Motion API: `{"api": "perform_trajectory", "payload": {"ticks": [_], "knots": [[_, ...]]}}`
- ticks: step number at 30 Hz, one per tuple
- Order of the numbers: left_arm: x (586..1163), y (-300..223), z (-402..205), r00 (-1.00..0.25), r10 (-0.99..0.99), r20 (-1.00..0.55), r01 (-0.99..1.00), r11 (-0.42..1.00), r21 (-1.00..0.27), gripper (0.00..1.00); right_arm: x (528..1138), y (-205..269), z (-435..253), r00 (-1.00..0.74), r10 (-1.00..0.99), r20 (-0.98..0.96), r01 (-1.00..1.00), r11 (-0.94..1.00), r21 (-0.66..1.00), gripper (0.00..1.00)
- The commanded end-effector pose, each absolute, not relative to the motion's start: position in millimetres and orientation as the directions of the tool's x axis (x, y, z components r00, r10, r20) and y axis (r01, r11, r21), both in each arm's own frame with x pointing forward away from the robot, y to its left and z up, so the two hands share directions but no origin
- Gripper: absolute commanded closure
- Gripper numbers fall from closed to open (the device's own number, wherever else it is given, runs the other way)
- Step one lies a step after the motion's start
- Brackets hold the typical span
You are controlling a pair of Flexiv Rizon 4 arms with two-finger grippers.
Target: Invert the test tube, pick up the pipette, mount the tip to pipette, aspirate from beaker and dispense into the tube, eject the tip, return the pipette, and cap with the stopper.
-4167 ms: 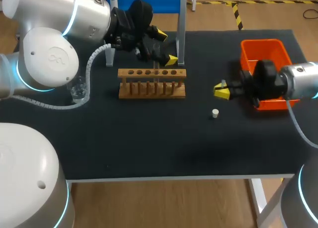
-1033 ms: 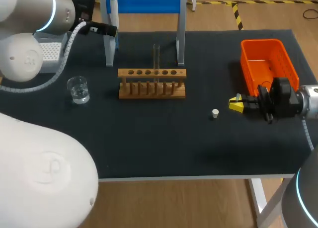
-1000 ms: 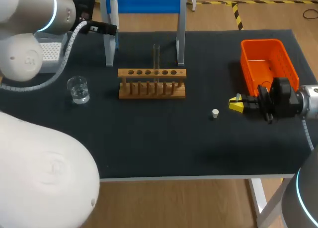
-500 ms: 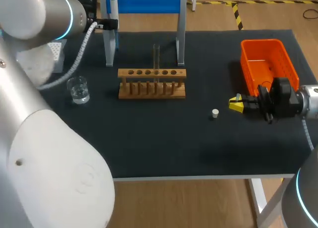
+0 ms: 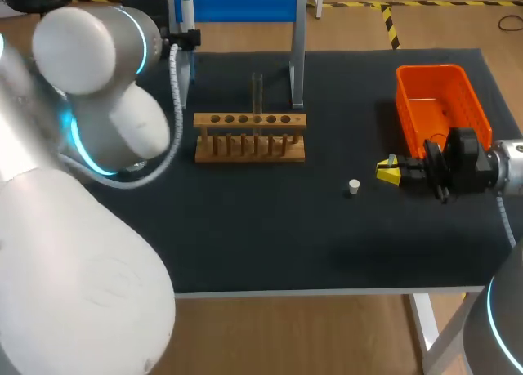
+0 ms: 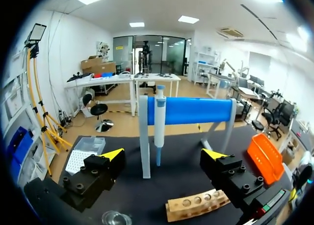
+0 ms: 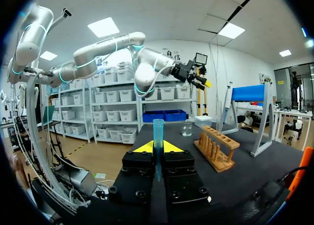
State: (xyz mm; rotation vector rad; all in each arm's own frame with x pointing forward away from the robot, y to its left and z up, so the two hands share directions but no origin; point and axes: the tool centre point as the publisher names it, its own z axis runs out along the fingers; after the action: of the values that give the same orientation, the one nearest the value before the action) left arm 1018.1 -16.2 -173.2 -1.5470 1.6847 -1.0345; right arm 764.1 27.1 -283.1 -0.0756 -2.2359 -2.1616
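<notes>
My left gripper [image 6: 163,154] is open and faces the blue pipette stand [image 6: 191,111]. A white and blue pipette [image 6: 159,118] hangs on that stand, ahead of the fingers and apart from them. A clear test tube [image 5: 257,93] stands upright in the wooden rack [image 5: 249,136]. The white stopper [image 5: 353,186] lies on the black mat, just left of my right gripper [image 5: 386,171]. That gripper is shut on a blue pipette tip [image 7: 157,132], which stands upright between its yellow tips. The beaker [image 6: 117,218] sits under my left gripper; my left arm hides it in the head view.
An orange bin [image 5: 409,105] stands at the back right, behind my right arm. A white tip box [image 6: 84,155] sits beside the stand's left post. My left arm's bulky links fill the left side of the head view.
My left arm has swung, and its links now cover the beaker and tip box in the head view. The right arm has moved slightly; the rack, tube and stopper have not moved.
</notes>
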Motion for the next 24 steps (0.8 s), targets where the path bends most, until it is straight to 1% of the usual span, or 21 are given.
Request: {"api": "perform_trajectory", "payload": {"ticks": [1,7,18,24], "knots": [[1027,-26,-184,-0.015,-0.999,0.03,-0.447,-0.02,-0.894,0.0,763,27,-283,-0.998,0.014,0.056,0.056,0.034,0.998,1.0],[1038,-30,-188,0.006,-0.998,0.062,-0.386,-0.059,-0.92,0.0,763,27,-283,-0.998,0.014,0.056,0.056,0.034,0.998,1.0],[1055,-34,-187,-0.011,-0.999,0.036,-0.298,-0.031,-0.954,0.0,763,27,-283,-0.998,0.014,0.056,0.056,0.034,0.998,1.0],[1063,-34,-186,-0.009,-0.999,0.047,-0.267,-0.043,-0.963,0.0,763,27,-283,-0.998,0.014,0.056,0.056,0.034,0.998,1.0]]}}
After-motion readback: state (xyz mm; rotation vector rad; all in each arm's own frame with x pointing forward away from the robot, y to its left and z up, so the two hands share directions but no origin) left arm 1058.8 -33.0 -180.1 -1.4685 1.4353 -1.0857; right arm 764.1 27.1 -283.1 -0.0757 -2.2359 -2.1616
